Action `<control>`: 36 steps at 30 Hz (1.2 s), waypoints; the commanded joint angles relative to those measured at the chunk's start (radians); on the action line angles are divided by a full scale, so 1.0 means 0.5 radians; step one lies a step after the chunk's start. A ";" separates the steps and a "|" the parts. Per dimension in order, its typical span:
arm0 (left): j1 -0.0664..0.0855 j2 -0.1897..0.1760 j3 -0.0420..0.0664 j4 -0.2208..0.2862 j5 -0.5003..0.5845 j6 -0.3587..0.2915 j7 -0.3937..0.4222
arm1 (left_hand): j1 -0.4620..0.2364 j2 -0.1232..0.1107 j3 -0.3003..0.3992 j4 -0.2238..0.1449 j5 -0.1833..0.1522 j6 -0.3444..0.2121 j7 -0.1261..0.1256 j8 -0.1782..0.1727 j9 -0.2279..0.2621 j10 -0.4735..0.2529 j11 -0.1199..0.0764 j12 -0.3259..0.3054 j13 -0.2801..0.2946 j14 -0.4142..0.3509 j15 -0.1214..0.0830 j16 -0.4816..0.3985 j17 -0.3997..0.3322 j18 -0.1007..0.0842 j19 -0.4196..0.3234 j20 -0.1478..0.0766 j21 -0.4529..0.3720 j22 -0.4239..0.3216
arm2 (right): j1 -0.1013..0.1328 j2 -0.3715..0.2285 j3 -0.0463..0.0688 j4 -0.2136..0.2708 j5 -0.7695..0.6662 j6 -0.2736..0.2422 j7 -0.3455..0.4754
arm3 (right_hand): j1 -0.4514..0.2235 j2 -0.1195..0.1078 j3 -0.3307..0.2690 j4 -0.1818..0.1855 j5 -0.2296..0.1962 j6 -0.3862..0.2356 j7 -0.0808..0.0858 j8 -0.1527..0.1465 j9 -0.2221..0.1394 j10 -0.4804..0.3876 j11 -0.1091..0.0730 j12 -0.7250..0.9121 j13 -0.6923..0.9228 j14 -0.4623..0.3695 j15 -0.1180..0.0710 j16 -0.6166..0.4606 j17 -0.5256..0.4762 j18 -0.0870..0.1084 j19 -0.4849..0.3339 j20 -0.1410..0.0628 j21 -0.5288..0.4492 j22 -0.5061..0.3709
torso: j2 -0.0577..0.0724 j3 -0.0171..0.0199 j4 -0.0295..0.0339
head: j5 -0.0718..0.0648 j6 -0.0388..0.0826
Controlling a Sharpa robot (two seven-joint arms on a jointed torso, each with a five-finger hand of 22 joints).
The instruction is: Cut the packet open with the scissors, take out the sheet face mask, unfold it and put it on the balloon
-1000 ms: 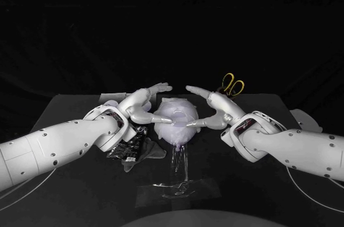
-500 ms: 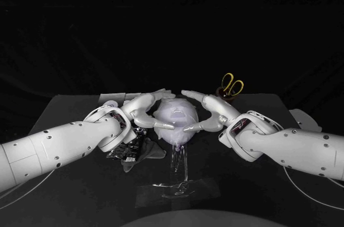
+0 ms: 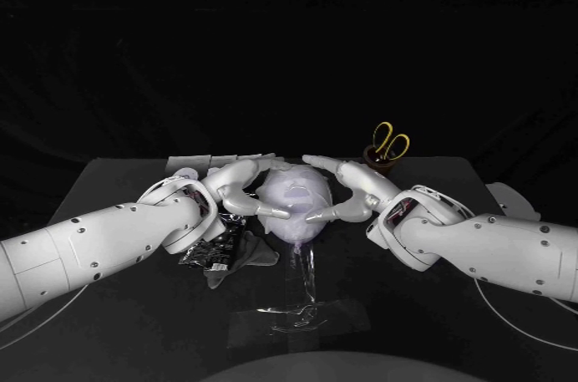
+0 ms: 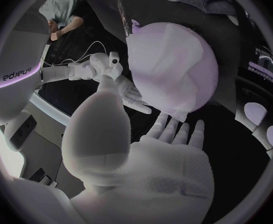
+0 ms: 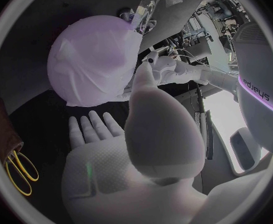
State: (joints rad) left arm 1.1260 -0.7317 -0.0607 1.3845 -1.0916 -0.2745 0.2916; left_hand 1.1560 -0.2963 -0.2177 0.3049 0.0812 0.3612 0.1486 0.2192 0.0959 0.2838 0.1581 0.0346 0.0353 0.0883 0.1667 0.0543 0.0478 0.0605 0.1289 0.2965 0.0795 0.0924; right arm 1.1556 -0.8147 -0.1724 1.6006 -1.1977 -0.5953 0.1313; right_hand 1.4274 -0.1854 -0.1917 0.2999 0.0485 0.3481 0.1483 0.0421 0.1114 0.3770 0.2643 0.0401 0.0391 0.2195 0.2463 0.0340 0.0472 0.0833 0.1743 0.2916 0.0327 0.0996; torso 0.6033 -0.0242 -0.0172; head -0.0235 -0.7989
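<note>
The left robot hand and right robot hand are flanking the balloon wearing its mask, fingers spread, gripping nothing.

One balloon, one sheet face mask, one packet, one pair of scissors.

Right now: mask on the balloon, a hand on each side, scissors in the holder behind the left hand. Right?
Wrong side: head view shows the scissors in the holder behind the right hand, not the left hand. Mask on the balloon, hand each side: correct.
</note>
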 commanded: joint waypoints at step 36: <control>0.000 -0.072 0.001 -0.012 0.038 0.080 -0.110 | 0.062 0.001 0.017 0.000 0.032 0.078 0.165 0.051 0.030 0.051 0.076 0.007 0.004 0.071 0.048 0.041 0.028 0.003 0.017 -0.006 -0.017 -0.007 | -0.011 0.028 0.000 -0.042 -0.139 0.217 -0.184 | 0.020 0.061 0.061 -0.004 0.007 0.010 0.296 0.009 0.002 0.012 -0.002 -0.003 0.001 0.004 0.016 -0.006 -0.003 0.003 -0.008 0.006 -0.001 -0.002 | -0.002 0.0034 -0.003 | 0.009 -0.011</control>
State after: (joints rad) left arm 1.1258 -0.7691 -0.0610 1.3780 -1.0719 -0.2677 0.2602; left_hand 1.1795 -0.2947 -0.2119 0.3048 0.0930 0.3970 0.1525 0.2419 0.1103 0.3102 0.1917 0.0346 0.0361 0.1185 0.1896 0.0734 0.0611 0.0605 0.1326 0.2930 0.0756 0.0899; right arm 1.1522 -0.8011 -0.1714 1.5787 -1.2481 -0.5116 0.0487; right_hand 1.4395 -0.1655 -0.1663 0.2980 0.0485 0.3482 0.1483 0.0421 0.1115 0.3768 0.2644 0.0395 0.0384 0.2233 0.2500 0.0340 0.0475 0.0833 0.1745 0.2916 0.0328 0.0990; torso 0.6027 -0.0229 -0.0176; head -0.0195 -0.8037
